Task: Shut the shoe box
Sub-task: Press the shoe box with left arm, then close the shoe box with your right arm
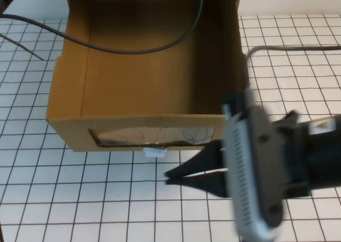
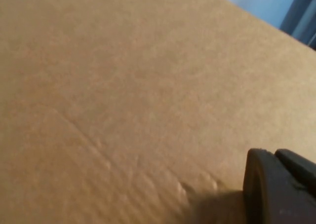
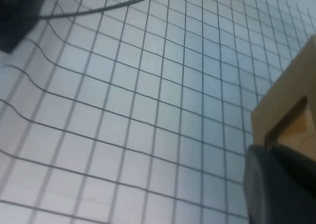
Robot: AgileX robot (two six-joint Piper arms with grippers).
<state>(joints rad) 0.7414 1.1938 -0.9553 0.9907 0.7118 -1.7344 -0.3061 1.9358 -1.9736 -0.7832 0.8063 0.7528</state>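
Where the gridded white tabletop (image 1: 32,188) is viewed from above, the shoe box (image 1: 144,82) is found standing open at the far middle, its brown cardboard drawer interior bare and exposed. A dark cable (image 1: 160,42) is seen draped across the drawer's open top. On the near front panel of the shoe box a clear plastic window (image 1: 154,136) is set, and a small white pull tab (image 1: 154,152) is noted just below that window.

The left pincer (image 2: 276,194) is recorded only in the left wrist view, as a dark part held close against a plain cardboard face; whether it is spread or closed cannot be told.

To the right of the pull tab, and just in front of the shoe box's front panel, the right pincer (image 1: 173,175) is seen well above the tabletop, pointing toward the left. Its fingers (image 1: 197,186) are drawn narrow, the tips nearly together, and nothing is held between them. It is apart from the tab. In the right wrist view a corner of the front panel with its window cut-out is seen beside the pincer's dark body.
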